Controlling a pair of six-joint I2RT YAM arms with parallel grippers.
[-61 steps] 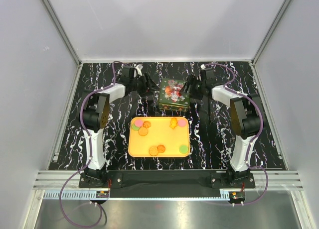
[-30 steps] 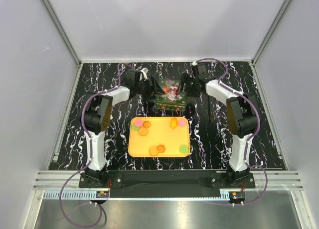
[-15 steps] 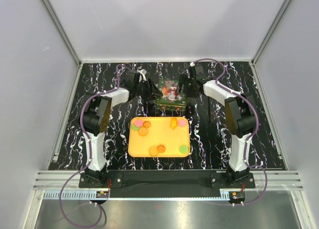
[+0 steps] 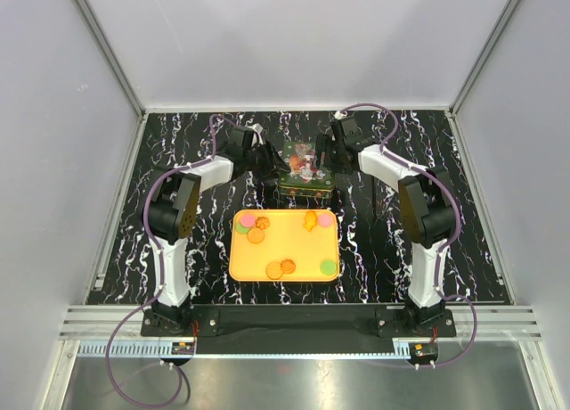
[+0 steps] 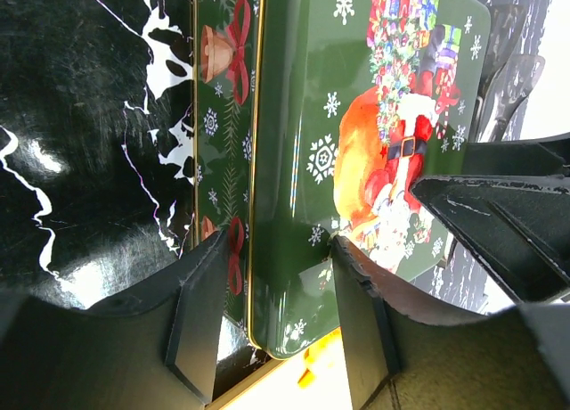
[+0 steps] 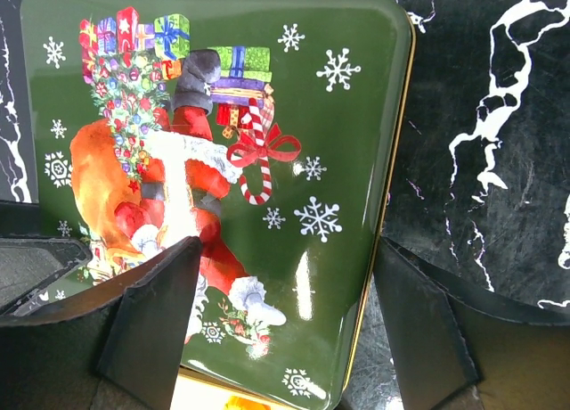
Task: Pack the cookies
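Observation:
The cookies are small and flat, orange, pink and green, scattered on the yellow tray. Behind the tray stands a green Christmas tin with a Santa lid, also in the right wrist view. My left gripper is at the tin's left side, its fingers apart astride the lid's edge. My right gripper is at the right side, wide open over the lid's edge. Neither holds a cookie.
The black marbled table is walled in by white panels at the back and sides. The tray lies between the tin and the arm bases. Purple cables loop from both arms over the table's back.
Both arms have moved a little inward at the tin's sides. The tin has shifted a little to the left. The cookies on the tray have not moved.

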